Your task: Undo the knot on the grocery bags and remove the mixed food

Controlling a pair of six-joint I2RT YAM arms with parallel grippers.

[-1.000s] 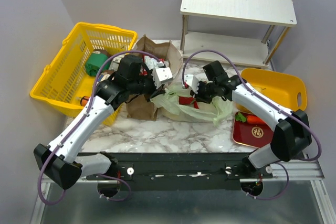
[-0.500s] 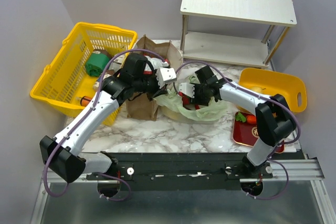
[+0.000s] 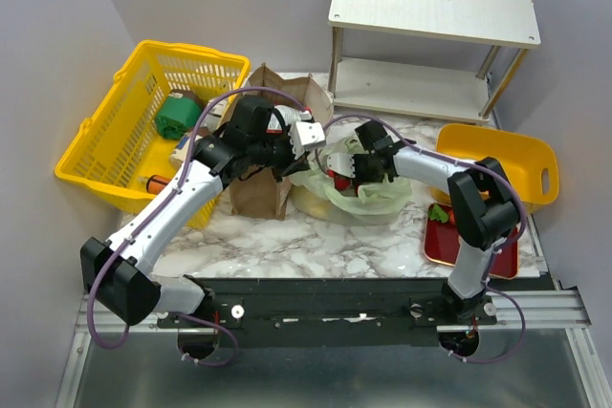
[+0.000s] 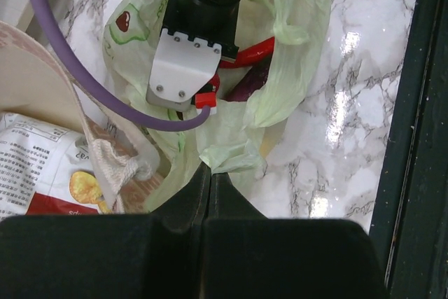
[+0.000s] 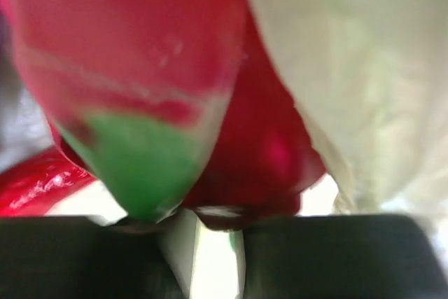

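L claw (image 4: pixel 210 171) is pinched fully shut on the green bag (image 4: pixel 297 68) rim just ahead of it. R claw (image 5: pixel 203 239) is inside the bag and nearer the food; it's open only a crack. Red food item (image 5: pixel 238 110) sits dead ahead of R tips, v. close.

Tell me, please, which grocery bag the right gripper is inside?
The pale green plastic bag, lying open: the right gripper is in its mouth. The brown paper bag stands upright beside it.

Snack packet (image 4: pixel 31 162) print unreadably small
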